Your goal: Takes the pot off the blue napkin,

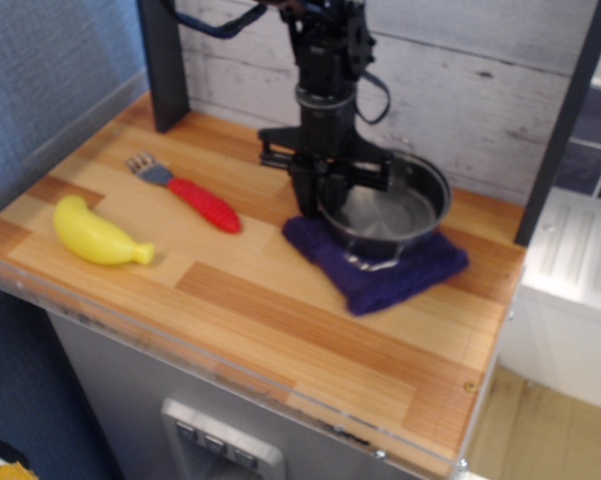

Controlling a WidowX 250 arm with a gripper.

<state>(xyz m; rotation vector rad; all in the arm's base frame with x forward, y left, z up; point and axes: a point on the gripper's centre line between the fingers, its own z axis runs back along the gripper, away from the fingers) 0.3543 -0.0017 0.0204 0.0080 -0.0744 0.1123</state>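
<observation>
gripper (320, 198) narrowing its jaws astride the left rim | pot (385, 210) sitting just right of it on the blue napkin (380, 265) beneath | closing squarely, then lifting straight, is avoiding dragging cloth

Bare table (280, 330) is lying open in front; fork (185, 188) and banana (95, 233) are sitting left, well apart.
</observation>
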